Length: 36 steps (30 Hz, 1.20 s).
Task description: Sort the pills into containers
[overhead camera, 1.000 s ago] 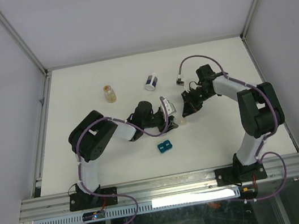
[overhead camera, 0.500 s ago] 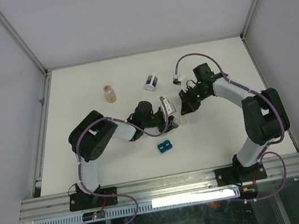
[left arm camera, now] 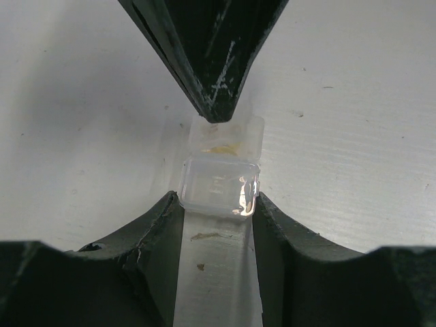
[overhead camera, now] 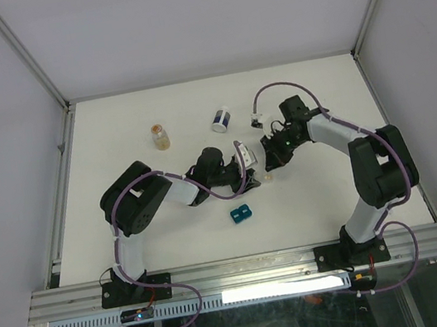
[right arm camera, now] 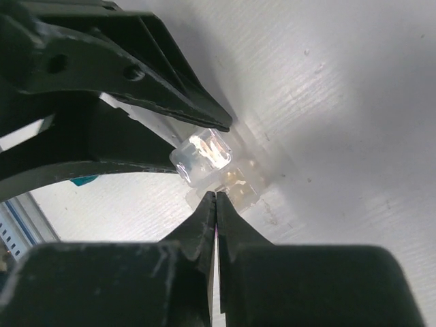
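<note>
My left gripper (left arm camera: 218,204) is shut on a small clear container (left arm camera: 218,185) and holds it low over the white table. A second clear container (left arm camera: 225,138) with orange-brown pills (right arm camera: 238,182) in it sits just beyond, touching or almost touching the first. My right gripper (right arm camera: 216,197) is shut and empty, its tips at the edge of the pill-holding container (right arm camera: 240,189). In the top view the left gripper (overhead camera: 252,179) and right gripper (overhead camera: 268,164) meet mid-table over the container (overhead camera: 268,177).
A small bottle with orange contents (overhead camera: 160,136) stands at the back left. A white jar with a dark-blue band (overhead camera: 221,118) lies behind the grippers. A teal block (overhead camera: 239,214) lies in front of the left gripper.
My right gripper has turned slightly in place. The left arm has stayed put with its container.
</note>
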Tool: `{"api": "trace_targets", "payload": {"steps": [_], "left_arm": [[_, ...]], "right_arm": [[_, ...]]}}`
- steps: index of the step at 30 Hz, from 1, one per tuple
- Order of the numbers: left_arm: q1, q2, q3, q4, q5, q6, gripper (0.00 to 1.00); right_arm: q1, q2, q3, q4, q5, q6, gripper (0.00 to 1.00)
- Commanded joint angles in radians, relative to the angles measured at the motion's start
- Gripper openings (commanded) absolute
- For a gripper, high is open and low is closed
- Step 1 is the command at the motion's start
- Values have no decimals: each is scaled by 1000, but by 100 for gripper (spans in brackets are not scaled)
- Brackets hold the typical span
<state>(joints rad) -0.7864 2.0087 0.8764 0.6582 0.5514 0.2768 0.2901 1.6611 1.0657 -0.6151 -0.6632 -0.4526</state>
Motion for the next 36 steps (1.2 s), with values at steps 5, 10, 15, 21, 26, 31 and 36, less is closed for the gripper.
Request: {"api": "trace_targets", "payload": {"steps": [5,10,15,21,26,31,36], "left_arm": [[-10,5,31,1,13,-8,19],[-10,3,28,3,17,-7,20],[-10,-2,35,0,1,-37,35],[-10,-71,11,75,-37,-154,73],[-11,-166,-28,79,-33,-216,81],[-2,-306,-90,50,-84,-323,80],[23,-445,-167,9,-123,-486,78]], "right_arm": [[39,132,-11,-16,165,-7,0],[26,46,-3,-12,75,-14,0],[-13,-105,-7,-24,-137,-65,5],[-93,-214,-3,-42,-253,-94,23],[-135,-273,-2,-91,-327,-135,32],[-140,-365,-19,-107,-366,-151,33],[-140,-478,-41,-75,-385,-150,36]]}}
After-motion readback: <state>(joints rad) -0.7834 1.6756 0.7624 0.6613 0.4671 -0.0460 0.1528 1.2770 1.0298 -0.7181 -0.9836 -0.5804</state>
